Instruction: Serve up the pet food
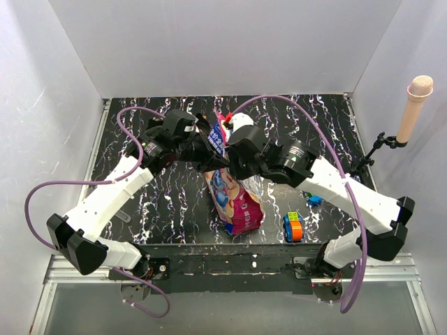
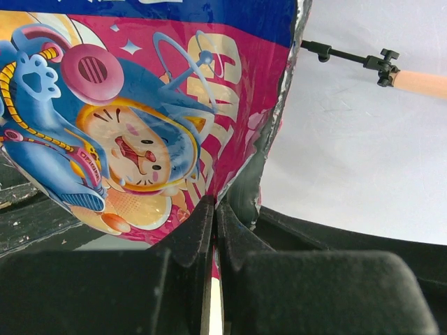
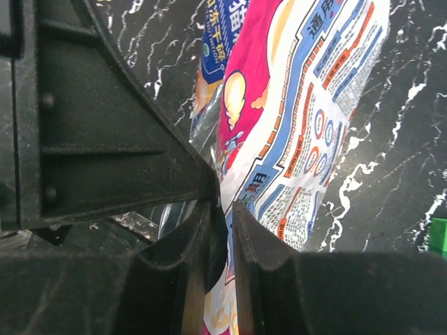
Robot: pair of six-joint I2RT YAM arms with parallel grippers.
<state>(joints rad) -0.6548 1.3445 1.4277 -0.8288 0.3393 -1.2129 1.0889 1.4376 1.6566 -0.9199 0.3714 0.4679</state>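
Two grippers are meeting at the top end of a glossy magenta-and-blue cartoon-printed bag, over the middle of the black white-veined counter. The left gripper is pinching fully closed on the bag's film, close to its ragged silver-lined edge. The cat-astronaut print is facing that wrist camera.

The right gripper is sitting with its jaws a narrow gap apart and the bag's edge is lying in that gap. I cannot tell whether it is gripping the film or only straddling it. The bag's text-covered side is filling the right wrist view.

The pet food itself is not showing in any view; only the bag is. From above, the bag is running from the two grippers down toward the counter's near edge, between the two arms. I cannot tell whether its lower end is resting on the counter.

A multicoloured toy cube is sitting on the counter to the right of the bag's lower end, near it but apart. A small blue piece is lying just beside the right arm. A pink foam-tipped microphone is standing on a black stand by the right wall.
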